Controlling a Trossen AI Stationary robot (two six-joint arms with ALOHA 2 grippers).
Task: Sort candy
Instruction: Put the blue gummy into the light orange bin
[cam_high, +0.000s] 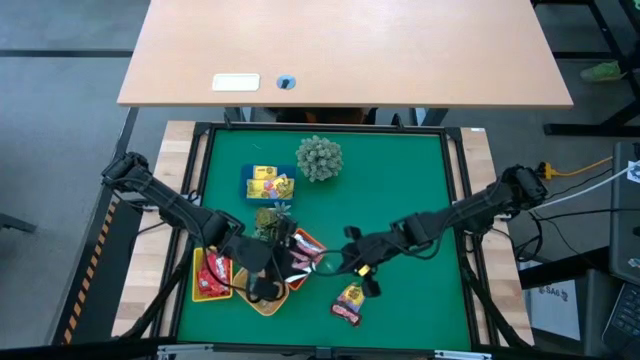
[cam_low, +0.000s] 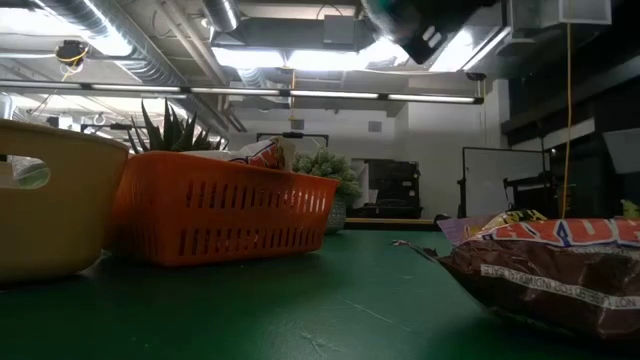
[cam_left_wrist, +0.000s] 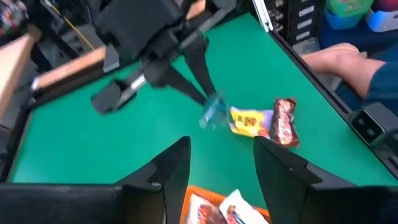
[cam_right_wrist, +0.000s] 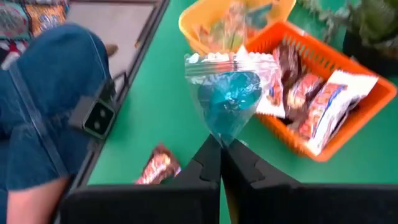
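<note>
Right end effector (cam_right_wrist: 221, 163) pinches a clear blue candy (cam_right_wrist: 231, 99) above open green mat (cam_high: 400, 200), beside orange tray (cam_right_wrist: 348, 130).

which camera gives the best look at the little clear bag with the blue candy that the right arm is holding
The right wrist view: the clear bag fills the middle, pinched at its lower tip by the shut right claw. The left wrist view shows it small and blurred. The high view shows only a speck by the claw; the low view misses it.
</note>
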